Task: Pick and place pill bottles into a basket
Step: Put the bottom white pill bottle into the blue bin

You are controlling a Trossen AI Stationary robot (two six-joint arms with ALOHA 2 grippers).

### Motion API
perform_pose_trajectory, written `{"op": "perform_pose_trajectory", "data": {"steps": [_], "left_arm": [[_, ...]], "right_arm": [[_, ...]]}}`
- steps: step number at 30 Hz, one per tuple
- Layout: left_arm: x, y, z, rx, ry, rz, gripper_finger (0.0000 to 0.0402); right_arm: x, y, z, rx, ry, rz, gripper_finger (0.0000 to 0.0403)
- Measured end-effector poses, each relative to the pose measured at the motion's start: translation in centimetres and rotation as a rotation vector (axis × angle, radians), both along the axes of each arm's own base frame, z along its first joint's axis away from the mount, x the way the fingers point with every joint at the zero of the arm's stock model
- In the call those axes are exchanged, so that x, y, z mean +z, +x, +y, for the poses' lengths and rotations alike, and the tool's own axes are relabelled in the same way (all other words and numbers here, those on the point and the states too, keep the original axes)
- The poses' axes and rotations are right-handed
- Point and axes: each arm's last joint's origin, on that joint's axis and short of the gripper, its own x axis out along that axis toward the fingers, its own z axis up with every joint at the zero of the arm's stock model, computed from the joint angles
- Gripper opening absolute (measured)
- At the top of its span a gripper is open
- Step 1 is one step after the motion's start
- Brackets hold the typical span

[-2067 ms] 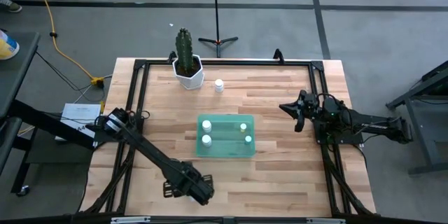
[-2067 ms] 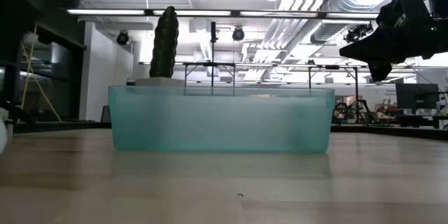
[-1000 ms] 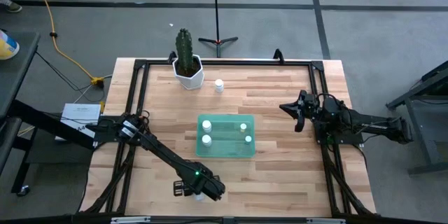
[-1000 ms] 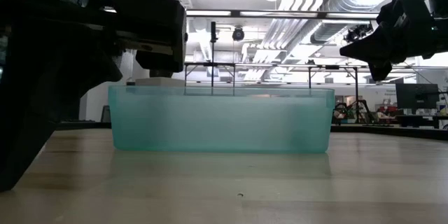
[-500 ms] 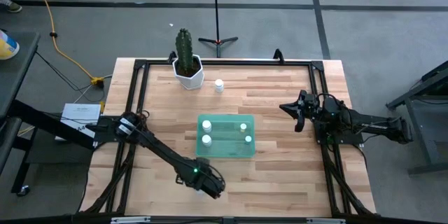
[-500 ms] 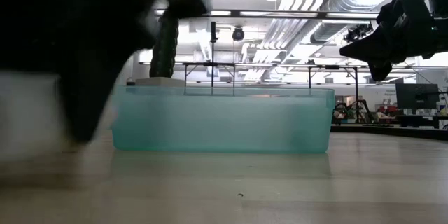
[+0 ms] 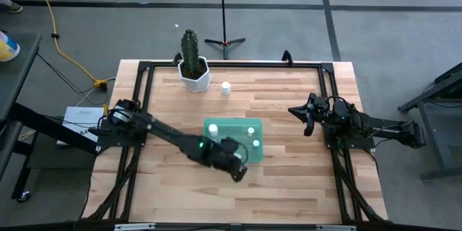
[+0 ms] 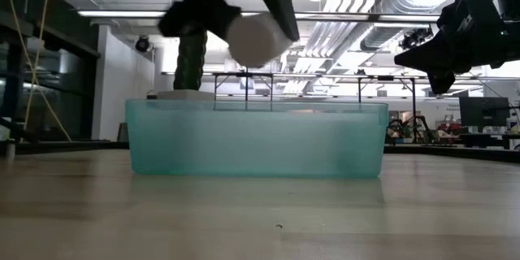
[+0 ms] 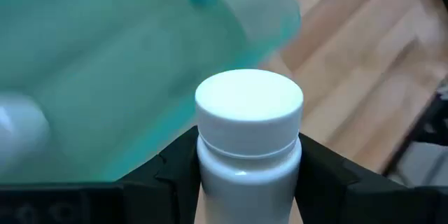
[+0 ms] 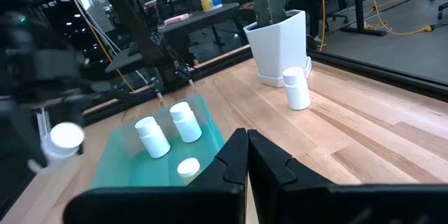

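Note:
My left gripper (image 7: 232, 159) hangs over the near part of the green basket (image 7: 229, 134) and is shut on a white pill bottle (image 8: 258, 37). In the low view the bottle is well above the basket's rim (image 8: 257, 104). Four white bottles (image 7: 213, 128) stand inside the basket on its floor. One more bottle (image 7: 226, 87) stands on the table beside the cactus pot. My right gripper (image 7: 306, 119) is shut and empty, held above the table's right side. My left gripper pinches the bottle's body just below the cap (image 9: 246, 159) between its two fingers (image 9: 175, 171), one on each side. The cap (image 9: 248, 101) points toward the wrist. The bottle is lifted clear over the basket and sits tilted in the low view.
A white hexagonal pot with a cactus (image 7: 193, 72) stands at the far left of the table. A black frame (image 7: 231, 63) runs round the table's edges. Bare wood lies between the basket and my right gripper.
My left gripper has risen from the table near its near edge and gone toward the far right, over the basket. It now carries the white bottle above the basket's rim. My right arm has kept still.

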Motion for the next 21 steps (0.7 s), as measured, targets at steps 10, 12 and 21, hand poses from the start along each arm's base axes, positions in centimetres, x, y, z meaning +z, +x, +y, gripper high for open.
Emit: {"op": "perform_pose_trajectory", "data": {"steps": [10,12,21], "left_arm": [[0.6,2.0,5.6,0.001,0.375,-0.059,0.0210],[0.7,2.2,6.0,0.047,0.454,-0.085,0.0210],[-3.3,1.4,6.0,0.208,0.571,-0.203,0.0213]], "right_arm": [[0.0,0.0,0.0,0.000,0.000,0.000,0.0000],[0.0,0.0,0.0,0.000,0.000,0.000,0.0000],[0.0,0.0,0.0,0.001,0.001,0.002,0.0000]]}}
